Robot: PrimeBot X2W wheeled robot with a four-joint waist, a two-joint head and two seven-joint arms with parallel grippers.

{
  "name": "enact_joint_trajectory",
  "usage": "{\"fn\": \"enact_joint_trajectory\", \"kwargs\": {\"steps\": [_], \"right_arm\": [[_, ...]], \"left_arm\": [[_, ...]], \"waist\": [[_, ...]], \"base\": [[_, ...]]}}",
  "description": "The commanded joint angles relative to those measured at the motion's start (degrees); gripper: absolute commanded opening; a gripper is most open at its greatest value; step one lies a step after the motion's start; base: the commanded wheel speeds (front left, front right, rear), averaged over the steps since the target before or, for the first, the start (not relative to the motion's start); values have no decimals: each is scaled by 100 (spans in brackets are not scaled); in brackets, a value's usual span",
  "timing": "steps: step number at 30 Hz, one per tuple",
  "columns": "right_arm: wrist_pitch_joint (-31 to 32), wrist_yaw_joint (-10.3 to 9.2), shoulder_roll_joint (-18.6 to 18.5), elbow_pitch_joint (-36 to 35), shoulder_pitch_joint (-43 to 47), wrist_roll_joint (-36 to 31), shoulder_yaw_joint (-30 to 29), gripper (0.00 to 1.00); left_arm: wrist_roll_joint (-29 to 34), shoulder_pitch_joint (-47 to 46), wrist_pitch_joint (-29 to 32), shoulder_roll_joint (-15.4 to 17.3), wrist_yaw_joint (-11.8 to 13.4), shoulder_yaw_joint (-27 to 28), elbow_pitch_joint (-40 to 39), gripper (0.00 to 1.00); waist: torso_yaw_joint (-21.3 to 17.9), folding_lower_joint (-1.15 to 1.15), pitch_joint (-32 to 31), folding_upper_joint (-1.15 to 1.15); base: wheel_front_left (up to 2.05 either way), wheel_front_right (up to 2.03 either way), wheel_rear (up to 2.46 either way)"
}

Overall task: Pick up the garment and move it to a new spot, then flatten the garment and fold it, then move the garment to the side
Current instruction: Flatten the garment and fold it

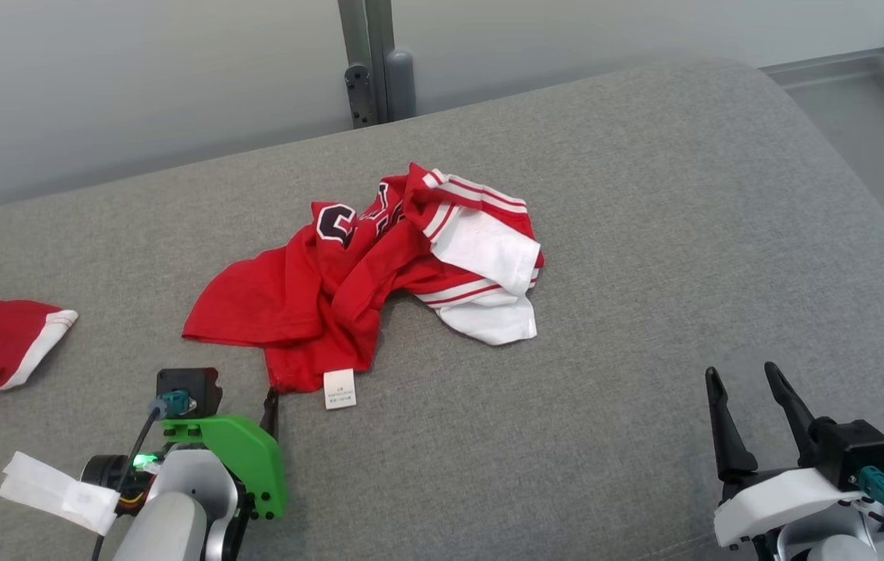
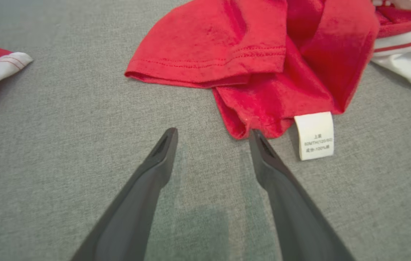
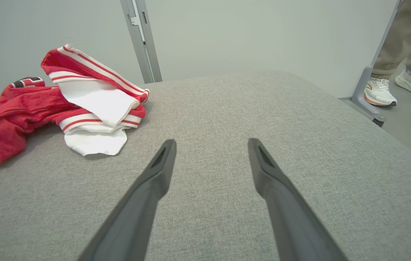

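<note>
Your left claw (image 2: pixel 212 132) stands wide open, empty, one tip beside the crumpled red garment (image 2: pixel 227 47). Your right claw (image 3: pixel 210 142), equally spread, holds nothing.

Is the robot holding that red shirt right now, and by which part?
Nothing is held. The left gripper and right gripper are both open; one left fingertip sits at the hem of the red shirt, near its label.

Bright, even light; soft shadows, sharp focus.
</note>
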Motion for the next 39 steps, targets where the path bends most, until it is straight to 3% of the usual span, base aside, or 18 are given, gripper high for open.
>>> {"fn": "enact_joint_trajectory", "kwargs": {"steps": [1,9,16,18,19,20,21,25,29,33,39], "right_arm": [[-20,0,-39,-14,-89,38,4,100],[-20,0,-71,60,-184,65,-26,100],[-20,0,-5,76,-264,95,-7,100],[-20,0,7,77,-297,101,-5,100],[-20,0,16,76,-306,103,-6,100],[-20,0,19,75,-306,102,-7,100],[-20,0,22,77,-303,100,-13,100],[-20,0,15,97,-201,82,-101,100],[-20,0,8,129,-67,41,-175,100],[-20,0,11,139,70,21,-205,100],[-20,0,5,156,179,11,-179,100]], "left_arm": [[-28,35,68,33,52,22,-117,100],[-126,-20,461,46,124,4,-609,100],[-64,-153,662,2,216,-112,-487,100],[-73,-223,641,-26,226,-121,-367,76],[-77,-252,606,-20,220,-120,-299,34],[-86,-277,581,-23,209,-117,-230,34],[-95,-285,585,-23,166,-146,-148,0],[-128,-278,546,-26,4,-259,60,0],[-309,-40,414,-4,-70,-172,-292,0],[-454,562,456,186,-144,-110,-1233,0],[-694,1764,1064,541,119,38,-3121,0]], "waist": [[18,0,205,0],[-144,0,335,0],[-242,0,443,0],[-257,0,484,0],[-261,0,500,0],[-264,0,511,0],[-263,0,517,0],[-178,0,461,0],[-2,0,276,0],[245,0,72,0],[636,0,-100,0]], "base": [[0,0,0],[0,0,0],[0,0,0],[0,0,0],[0,0,0],[0,0,0],[0,0,0],[0,0,0],[0,0,0],[0,0,0],[0,0,0]]}}
